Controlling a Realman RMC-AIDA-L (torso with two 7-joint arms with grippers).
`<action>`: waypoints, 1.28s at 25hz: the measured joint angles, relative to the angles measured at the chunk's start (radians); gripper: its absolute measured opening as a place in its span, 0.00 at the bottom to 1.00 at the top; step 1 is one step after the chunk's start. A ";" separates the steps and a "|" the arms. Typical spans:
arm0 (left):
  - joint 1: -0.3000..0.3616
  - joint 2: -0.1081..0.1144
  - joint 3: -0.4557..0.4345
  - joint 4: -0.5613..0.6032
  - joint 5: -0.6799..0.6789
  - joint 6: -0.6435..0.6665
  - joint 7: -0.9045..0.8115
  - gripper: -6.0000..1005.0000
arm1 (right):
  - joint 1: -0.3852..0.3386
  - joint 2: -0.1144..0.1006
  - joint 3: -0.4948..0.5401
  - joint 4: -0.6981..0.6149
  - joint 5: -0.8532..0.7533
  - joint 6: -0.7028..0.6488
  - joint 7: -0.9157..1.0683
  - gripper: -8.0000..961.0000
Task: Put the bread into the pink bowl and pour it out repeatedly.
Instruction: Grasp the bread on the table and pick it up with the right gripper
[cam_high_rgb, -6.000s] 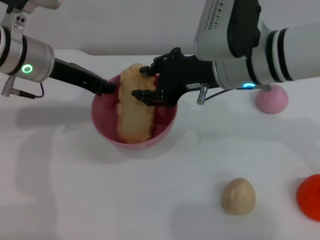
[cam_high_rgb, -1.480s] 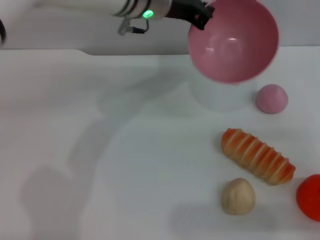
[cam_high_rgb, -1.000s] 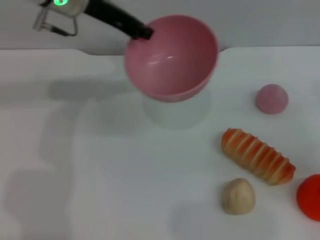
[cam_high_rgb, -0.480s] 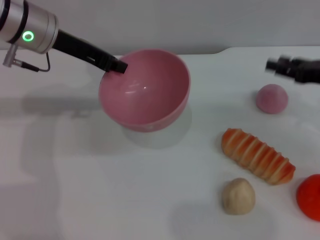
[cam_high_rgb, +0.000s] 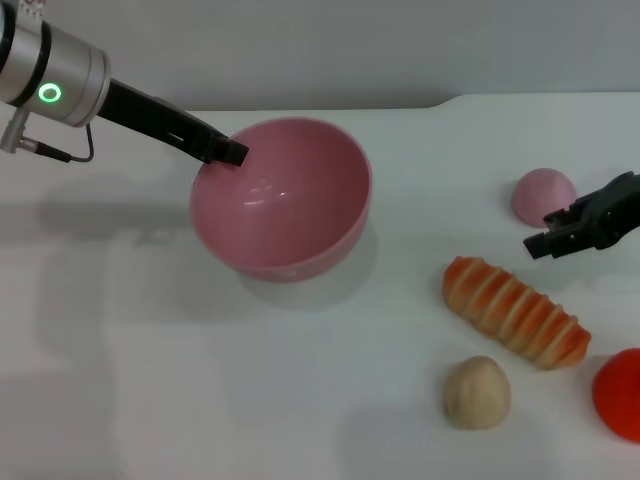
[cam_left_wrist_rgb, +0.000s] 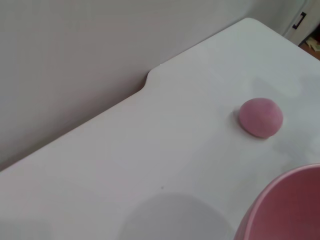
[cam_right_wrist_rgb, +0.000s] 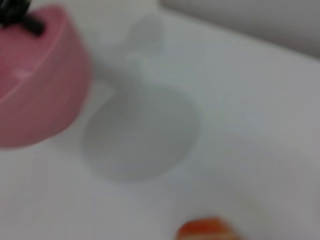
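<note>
Red object (cam_high_rgb: 622, 394) cut by the edge; right hand (cam_high_rgb: 541, 245) partly out of frame.

There are no words, numbers or labels to read anywhere in these pictures.
</note>
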 joint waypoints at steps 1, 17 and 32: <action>0.000 0.000 0.000 -0.001 0.000 0.001 0.000 0.05 | 0.011 0.004 0.003 -0.025 -0.018 -0.041 0.012 0.56; 0.049 -0.020 -0.003 0.005 -0.001 0.009 0.002 0.05 | 0.081 0.197 0.001 -0.131 -0.416 -0.194 0.025 0.56; 0.055 -0.048 0.002 0.005 0.001 -0.003 0.016 0.05 | 0.065 0.229 -0.012 -0.043 -0.479 -0.089 0.005 0.56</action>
